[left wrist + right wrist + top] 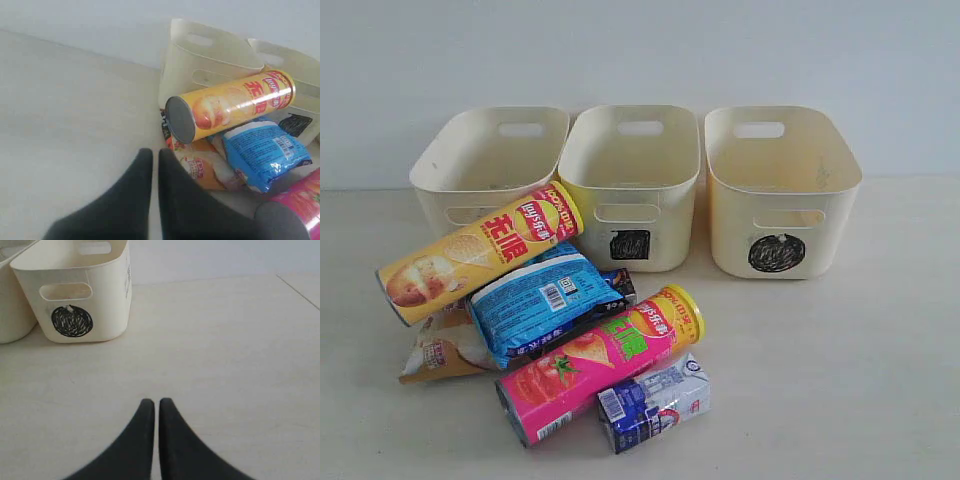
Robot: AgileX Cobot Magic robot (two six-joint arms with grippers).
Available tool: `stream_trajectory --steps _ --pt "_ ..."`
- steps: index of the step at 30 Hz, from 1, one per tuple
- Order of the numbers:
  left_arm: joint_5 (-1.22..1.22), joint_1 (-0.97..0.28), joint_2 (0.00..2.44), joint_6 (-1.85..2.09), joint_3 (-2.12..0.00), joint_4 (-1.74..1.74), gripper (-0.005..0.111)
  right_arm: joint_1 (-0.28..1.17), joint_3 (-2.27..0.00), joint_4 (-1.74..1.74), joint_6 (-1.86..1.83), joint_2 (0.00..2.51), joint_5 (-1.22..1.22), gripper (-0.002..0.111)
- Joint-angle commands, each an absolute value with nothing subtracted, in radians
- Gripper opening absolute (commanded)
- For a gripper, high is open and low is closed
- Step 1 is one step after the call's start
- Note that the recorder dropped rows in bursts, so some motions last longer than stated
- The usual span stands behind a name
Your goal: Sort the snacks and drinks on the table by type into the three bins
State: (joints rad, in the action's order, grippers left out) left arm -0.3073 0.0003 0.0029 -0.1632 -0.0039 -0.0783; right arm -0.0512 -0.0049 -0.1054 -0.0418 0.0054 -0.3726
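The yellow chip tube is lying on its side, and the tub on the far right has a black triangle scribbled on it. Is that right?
Not quite. The mark on the far-right tub is a scribbled black circle, not a triangle; the right wrist view shows it plainly. The rest holds: the yellow chip tube is lying on its side.

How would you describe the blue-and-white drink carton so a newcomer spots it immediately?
Three cream bins line the back of the table. In front of the left and middle ones lies a pink chip tube, and the carton lies just on its near side. It is the only small blue-and-white box, far shorter than the tube.
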Motion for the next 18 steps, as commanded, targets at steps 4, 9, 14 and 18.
stream_trajectory --steps 4,9,14,18 --pt "-0.269 0.003 0.0 -0.01 0.0 -0.06 0.004 -0.048 0.0 -0.098 -0.043 0.0 -0.368 0.001" --pt "-0.074 0.003 0.0 0.006 0.0 -0.06 0.004 -0.048 0.0 -0.098 -0.043 0.0 -0.368 0.001" --pt "0.141 0.003 0.0 -0.171 0.0 -0.138 0.004 -0.048 0.0 -0.098 -0.043 0.0 -0.368 0.001" --pt "0.333 0.003 0.0 -0.362 0.0 -0.151 0.004 -0.048 0.0 -0.098 -0.043 0.0 -0.368 0.001"
